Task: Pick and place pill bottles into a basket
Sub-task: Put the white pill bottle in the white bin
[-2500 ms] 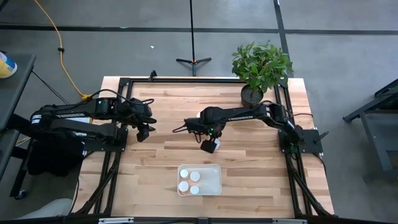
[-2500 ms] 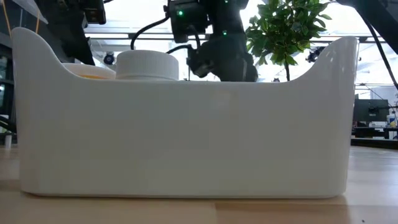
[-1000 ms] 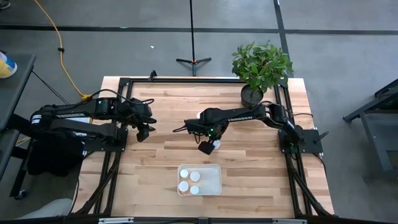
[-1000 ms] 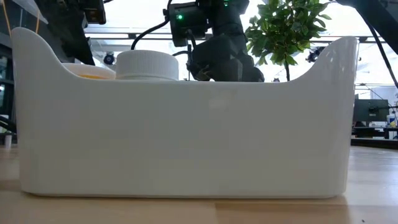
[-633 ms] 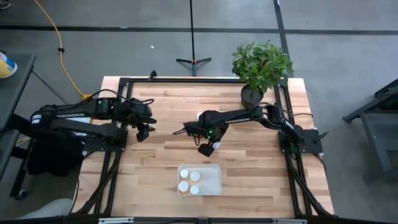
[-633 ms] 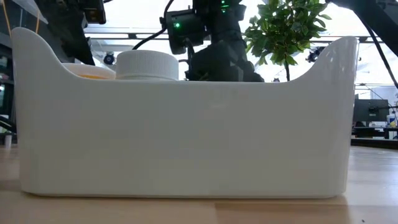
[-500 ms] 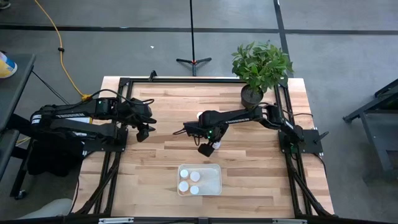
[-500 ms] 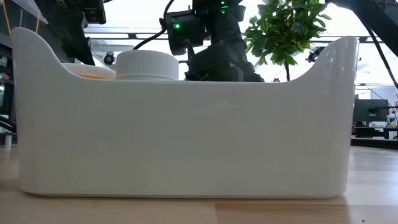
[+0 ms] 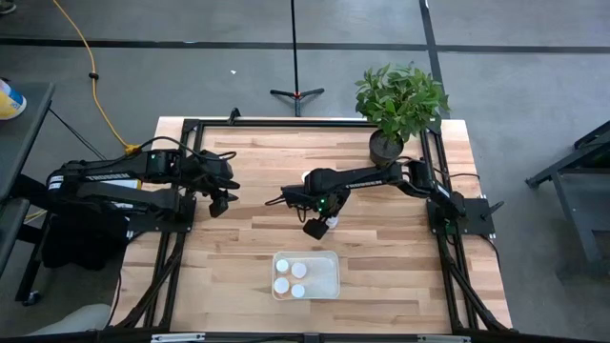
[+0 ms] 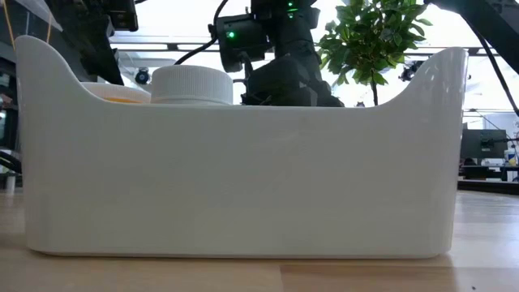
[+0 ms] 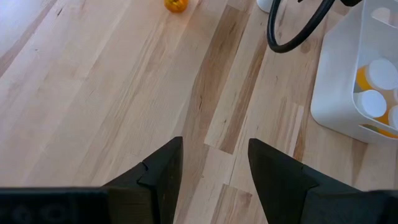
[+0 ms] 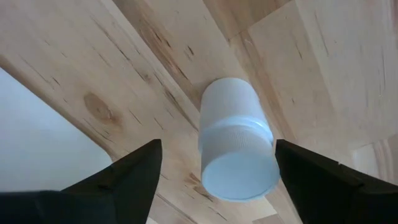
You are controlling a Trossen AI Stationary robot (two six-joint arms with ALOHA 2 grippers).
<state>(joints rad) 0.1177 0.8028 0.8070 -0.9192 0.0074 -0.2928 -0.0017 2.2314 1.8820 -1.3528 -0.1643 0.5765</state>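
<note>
The right gripper [image 9: 318,227] hangs over the middle of the table [image 9: 248,238], just behind the basket [image 9: 331,276], with its dark fingers [image 12: 134,174] spread wide. Between them, in the right wrist view, stands a white pill bottle [image 12: 236,140] upright on the wood, cap end toward the camera — neither finger touches it, and a clear gap shows only on the left side. From above, this bottle appears only as a small pale spot at the gripper's tip. The basket sits near the front edge of the table and holds four pill bottles [image 9: 293,278] grouped in its left half, white caps up; its right half shows bare plastic. In the low view the basket's near wall [image 10: 243,178] fills most of the picture, with one white cap [image 10: 192,85] rising above the rim and the right arm's dark wrist behind it. The left gripper [image 9: 220,203] waits over the left part of the table, well apart from the basket, its fingers [image 11: 158,177] parted with nothing between them. Its wrist view takes in the basket's corner with orange bottles and a small orange object [image 11: 176,5] farther off on the wood — what it is I cannot tell. A potted plant [image 9: 400,105] stands at the far right corner.
</note>
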